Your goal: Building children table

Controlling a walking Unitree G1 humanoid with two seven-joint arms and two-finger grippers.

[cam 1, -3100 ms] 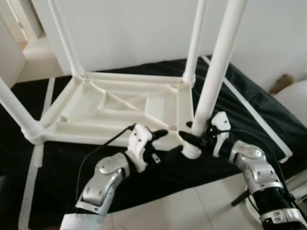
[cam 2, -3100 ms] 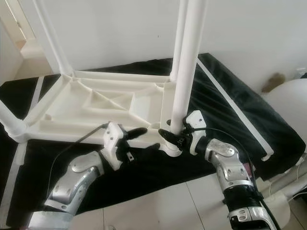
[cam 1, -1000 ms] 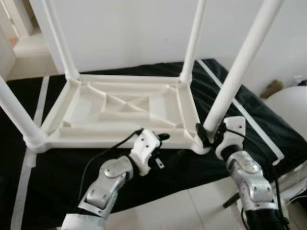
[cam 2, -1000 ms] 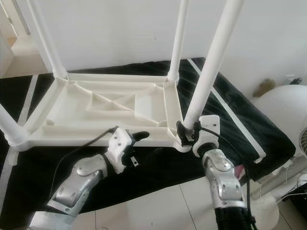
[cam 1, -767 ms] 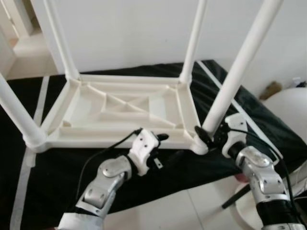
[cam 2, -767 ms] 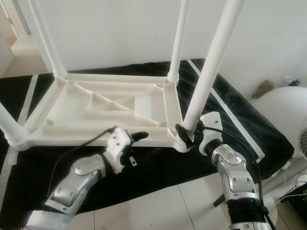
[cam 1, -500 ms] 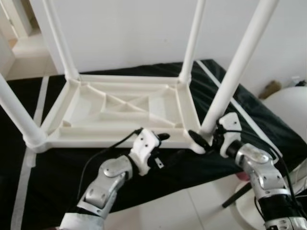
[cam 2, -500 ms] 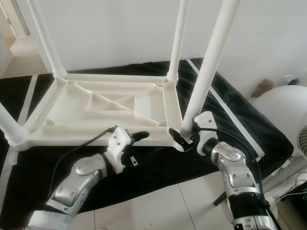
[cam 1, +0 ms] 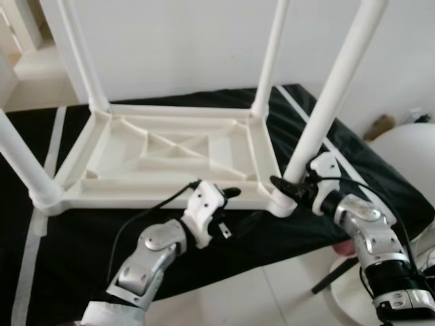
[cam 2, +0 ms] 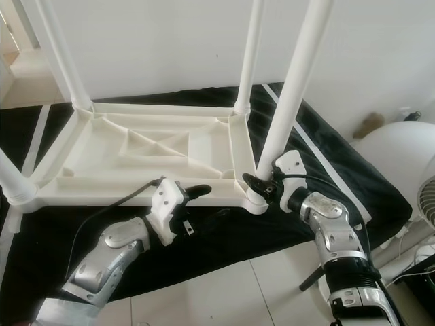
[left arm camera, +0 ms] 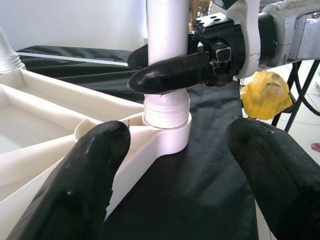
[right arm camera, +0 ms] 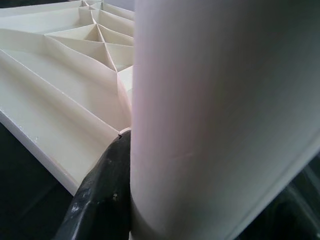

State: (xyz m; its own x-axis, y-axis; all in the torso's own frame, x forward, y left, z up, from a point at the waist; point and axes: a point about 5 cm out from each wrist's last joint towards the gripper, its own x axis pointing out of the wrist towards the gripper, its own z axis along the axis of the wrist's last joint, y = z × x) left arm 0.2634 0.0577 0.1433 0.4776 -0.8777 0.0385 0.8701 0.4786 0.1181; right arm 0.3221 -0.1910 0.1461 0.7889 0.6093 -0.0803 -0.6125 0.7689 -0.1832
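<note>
A white plastic children's table top (cam 1: 170, 153) lies upside down on a black cloth (cam 1: 75, 238), with its white legs standing up. The near right leg (cam 1: 329, 102) leans slightly in its corner socket (left arm camera: 165, 117). My right gripper (cam 1: 287, 187) is shut on this leg just above the socket, one black finger (left arm camera: 170, 75) crossing in front of it. In the right wrist view the leg (right arm camera: 220, 115) is pressed against a finger (right arm camera: 105, 195). My left gripper (cam 2: 207, 204) is open beside the table's front rim, left of that corner, holding nothing.
The cloth has white stripes and hangs over a tiled floor (cam 2: 224, 292). A round white object (cam 2: 394, 156) stands at the right, close to my right arm. A yellow thing (left arm camera: 262, 95) lies beyond the corner. A white wall is behind the table.
My right forearm has swung outward to the right and the wrist has turned, with the gripper staying on the base of the leg. The left gripper has stayed where it was.
</note>
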